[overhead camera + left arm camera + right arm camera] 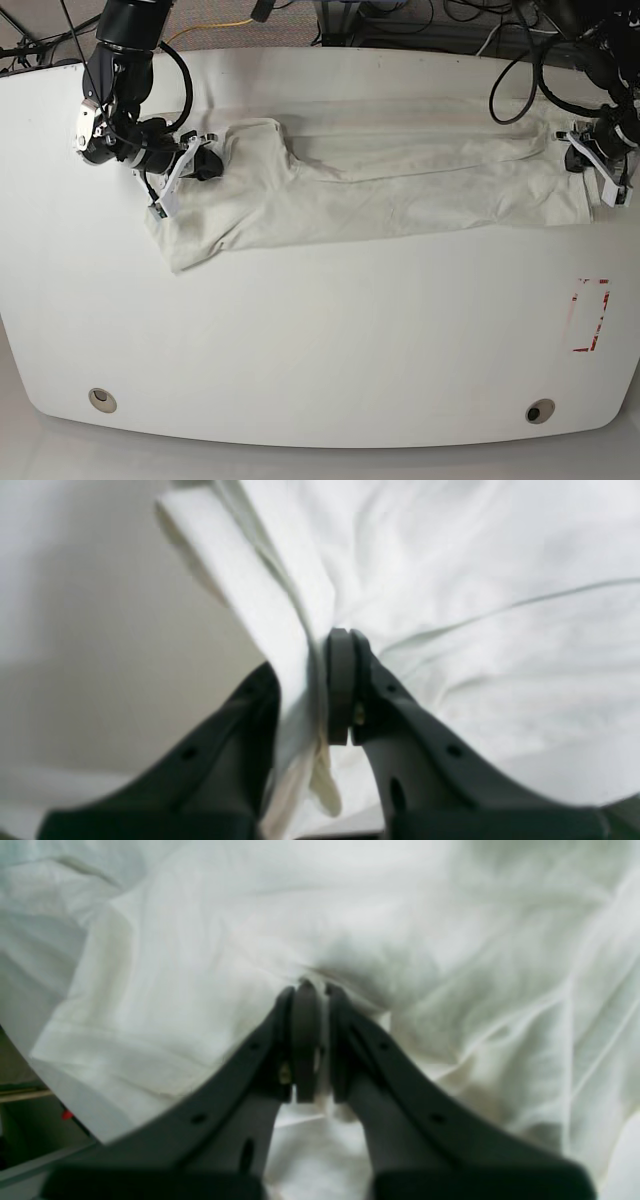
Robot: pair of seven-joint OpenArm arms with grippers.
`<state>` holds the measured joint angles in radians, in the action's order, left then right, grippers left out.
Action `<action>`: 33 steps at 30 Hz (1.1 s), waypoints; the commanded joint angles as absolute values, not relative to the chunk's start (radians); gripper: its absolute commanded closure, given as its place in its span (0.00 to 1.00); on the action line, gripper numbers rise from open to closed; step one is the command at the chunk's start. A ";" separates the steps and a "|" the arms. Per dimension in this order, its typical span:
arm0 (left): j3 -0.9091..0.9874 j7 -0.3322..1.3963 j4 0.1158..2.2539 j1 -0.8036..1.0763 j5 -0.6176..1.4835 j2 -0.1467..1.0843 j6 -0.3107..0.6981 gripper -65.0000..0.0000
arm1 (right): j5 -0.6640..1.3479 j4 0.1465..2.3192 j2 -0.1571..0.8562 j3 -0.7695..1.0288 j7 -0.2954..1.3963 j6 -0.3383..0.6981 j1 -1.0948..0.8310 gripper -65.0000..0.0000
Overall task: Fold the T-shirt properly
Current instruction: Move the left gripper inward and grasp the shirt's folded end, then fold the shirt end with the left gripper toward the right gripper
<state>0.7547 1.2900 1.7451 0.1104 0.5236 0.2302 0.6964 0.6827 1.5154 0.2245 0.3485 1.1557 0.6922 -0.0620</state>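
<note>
2 grippers, 1 T-shirt (400,185)

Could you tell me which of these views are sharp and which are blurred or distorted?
Left wrist view: soft throughout, the T-shirt washed out and the left gripper dark. Right wrist view: likewise blurred, with a shadow on the cloth above the right gripper. Base view: the sharpest, evenly lit, though the table edge bows like a wide-angle lens.

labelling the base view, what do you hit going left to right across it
right gripper pinching the shirt's left end → T-shirt stretched across the table → left gripper pinching its right end → red marking near the table's right edge
</note>
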 commanded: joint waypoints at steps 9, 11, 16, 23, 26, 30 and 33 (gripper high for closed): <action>0.499 1.396 1.983 0.085 0.541 0.059 0.698 0.94 | 0.641 1.534 0.232 0.352 1.141 0.698 -0.050 0.93; 0.460 1.396 1.983 0.079 0.541 0.030 0.698 0.94 | 0.644 1.535 0.232 0.352 1.141 0.698 -0.050 0.93; 0.352 1.391 1.954 0.068 0.541 -0.056 0.698 0.94 | 0.642 1.535 0.232 0.354 1.141 0.698 -0.050 0.93; 0.268 1.372 1.945 0.042 0.467 -0.119 0.698 0.93 | 0.645 1.538 0.232 0.354 1.141 0.698 -0.047 0.93; 0.220 1.372 1.945 0.042 0.441 -0.122 0.698 0.93 | 0.645 1.538 0.232 0.354 1.141 0.698 -0.047 0.93; 0.165 1.372 1.945 0.042 0.433 -0.119 0.698 0.78 | 0.645 1.538 0.232 0.354 1.141 0.698 -0.045 0.93; 0.143 1.383 1.948 0.042 0.441 -0.119 0.698 0.57 | 0.645 1.538 0.232 0.352 1.141 0.698 -0.045 0.93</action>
